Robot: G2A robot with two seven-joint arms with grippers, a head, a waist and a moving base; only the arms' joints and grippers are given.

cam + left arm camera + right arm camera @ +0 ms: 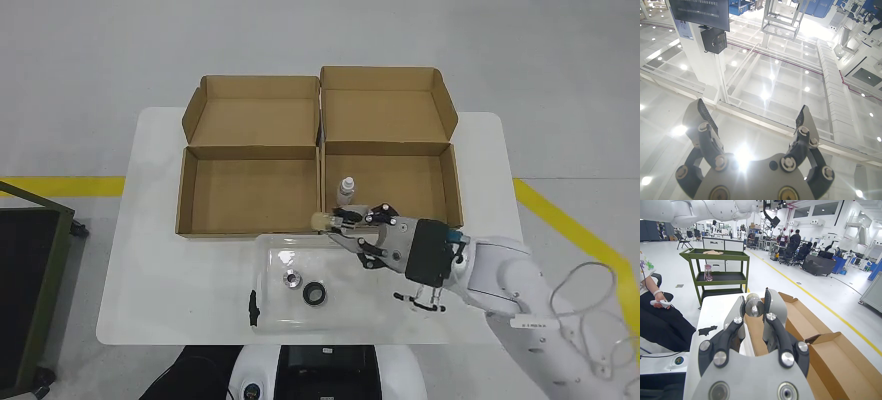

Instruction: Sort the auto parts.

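One cylindrical part, perhaps metal, clamped in right claw; left claw gapes.

Brown cardboard boxes, a white table, a silver part, an olive-green cart, a yellow floor line

No txt legible enough to read out. Dark hanging screen: several lines of white characters, inverted, too small. Poster on pillar, partly behind screen: faint print + small logo, illegible. Blue panel beyond metal frame: white lettering, cut off at pic edge. Small sticker on right forearm, top view: dark print, too tiny to make out
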